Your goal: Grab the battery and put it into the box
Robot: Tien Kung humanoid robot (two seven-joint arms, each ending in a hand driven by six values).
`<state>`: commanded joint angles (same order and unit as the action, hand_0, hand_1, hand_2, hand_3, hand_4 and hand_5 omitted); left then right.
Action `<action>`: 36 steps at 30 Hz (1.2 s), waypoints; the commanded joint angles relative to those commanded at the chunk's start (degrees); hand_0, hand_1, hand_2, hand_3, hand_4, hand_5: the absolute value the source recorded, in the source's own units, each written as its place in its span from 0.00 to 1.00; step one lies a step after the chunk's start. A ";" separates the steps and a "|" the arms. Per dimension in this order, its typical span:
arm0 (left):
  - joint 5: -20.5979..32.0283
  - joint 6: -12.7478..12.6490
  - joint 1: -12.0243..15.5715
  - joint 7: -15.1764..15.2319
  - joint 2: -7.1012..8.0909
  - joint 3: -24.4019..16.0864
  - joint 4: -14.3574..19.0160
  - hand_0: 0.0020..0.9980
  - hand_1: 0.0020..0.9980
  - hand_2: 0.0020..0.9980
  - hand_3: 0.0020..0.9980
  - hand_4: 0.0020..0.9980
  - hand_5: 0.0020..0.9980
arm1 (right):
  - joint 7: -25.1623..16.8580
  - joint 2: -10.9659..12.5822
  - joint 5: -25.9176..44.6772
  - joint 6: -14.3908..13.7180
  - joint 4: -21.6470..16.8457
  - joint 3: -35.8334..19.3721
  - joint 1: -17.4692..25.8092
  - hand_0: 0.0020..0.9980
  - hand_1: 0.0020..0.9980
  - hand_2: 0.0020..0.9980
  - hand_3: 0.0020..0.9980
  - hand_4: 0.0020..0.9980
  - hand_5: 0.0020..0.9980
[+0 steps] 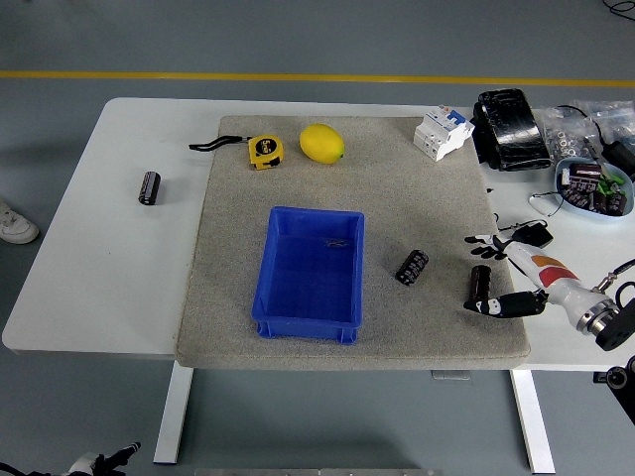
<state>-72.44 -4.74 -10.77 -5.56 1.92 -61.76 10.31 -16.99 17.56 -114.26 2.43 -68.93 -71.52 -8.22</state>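
Blue plastic is your landmark: the box (310, 272) sits open-topped on the grey mat (238, 198) that covers most of the white table (99, 288). Everything below is placed from that box.

To its right, close by on the mat, you have a black battery (413, 267) lying on its side, angled. Further right again, near the mat's right edge, a second battery (480, 283) lies roughly parallel to the box's long sides. Your right hand (508, 278) is at that second battery: the fingers are spread, with the upper fingertips (480, 239) above it and the thumb below it, just at its lower end. You cannot tell from this view whether the thumb touches it; nothing is gripped or lifted.

Well to the left of the box, off the mat on bare table, a third battery (149, 187) lies alone.

Beyond the box, at the mat's far side, you see a yellow tape measure (263, 151) with a black strap, and a lemon (321, 143) just to its right. Far right of the box, on the mat's corner, sits a white breaker block (443, 133), and past it a black wrapped pack (509, 129) and a pale blue tray (566, 193) holding more batteries.

Left of the table, on the floor, a white shoe (15, 224) edges in.
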 joint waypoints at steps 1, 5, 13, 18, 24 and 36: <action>-0.15 0.01 -0.02 -0.01 -0.01 -0.13 0.00 0.69 0.64 0.75 0.73 0.73 0.73 | 0.03 -0.01 0.02 0.05 -0.09 0.03 0.04 0.67 0.69 0.71 0.85 1.00 0.32; -0.56 0.04 -0.02 -0.06 -0.02 -0.34 0.00 0.69 0.64 0.74 0.73 0.73 0.73 | 0.18 -0.25 -0.18 0.10 0.71 0.08 -0.36 0.66 0.69 0.71 0.84 1.00 0.32; -0.81 0.03 -0.15 0.00 -0.04 -0.56 0.00 0.69 0.64 0.74 0.73 0.73 0.73 | 0.26 -0.19 -0.81 0.09 1.85 0.51 -0.76 0.65 0.68 0.70 0.83 1.00 0.33; -0.77 0.08 -0.31 0.04 -0.03 -0.41 0.00 0.69 0.64 0.74 0.73 0.73 0.73 | 0.05 -0.34 -0.92 -0.88 2.46 0.74 -0.84 0.61 0.64 0.66 0.79 1.00 0.33; -0.78 0.11 -0.40 0.01 -0.05 -0.31 0.00 0.69 0.64 0.74 0.73 0.73 0.72 | -0.50 -0.37 -3.24 -2.46 2.94 0.91 -0.90 0.48 0.56 0.60 0.76 1.00 0.31; -0.63 0.11 -0.31 -0.11 -0.11 -0.08 0.00 0.69 0.64 0.74 0.73 0.73 0.73 | -1.08 -0.48 -5.49 -3.43 4.10 1.35 -1.06 0.42 0.53 0.55 0.75 1.00 0.13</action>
<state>-73.08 -4.63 -11.08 -5.67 1.81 -61.84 10.31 -18.07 17.08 -119.75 -1.00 -64.82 -70.17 -9.28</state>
